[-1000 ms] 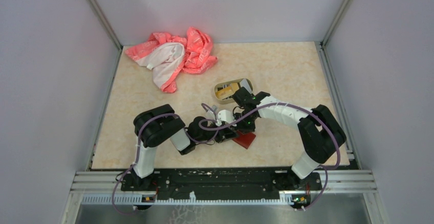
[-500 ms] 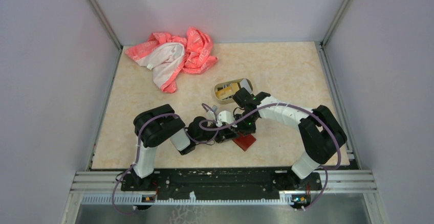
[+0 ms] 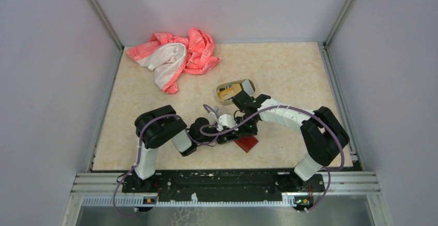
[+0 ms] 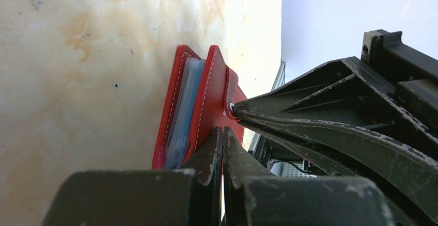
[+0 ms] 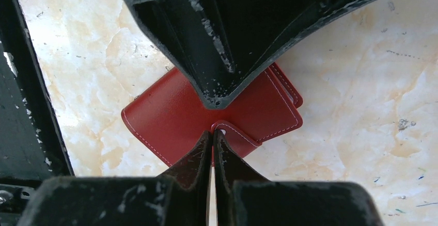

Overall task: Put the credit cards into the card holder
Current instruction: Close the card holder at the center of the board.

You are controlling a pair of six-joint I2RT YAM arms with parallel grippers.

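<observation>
Left gripper (image 4: 222, 132) is clenched, its tip set against the card holder (image 4: 209, 99) on the table (image 4: 77, 81); right gripper (image 5: 213, 134) is clenched at the snap tab (image 5: 235, 137) of that card holder.

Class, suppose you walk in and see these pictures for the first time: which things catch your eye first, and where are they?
A crumpled pink-and-white cloth lies at the far left of the beige table. Near the front centre, the left gripper and right gripper, both shut, meet at a small dark-red leather-like wallet. Just behind them sits a tan rounded tin tray.
</observation>
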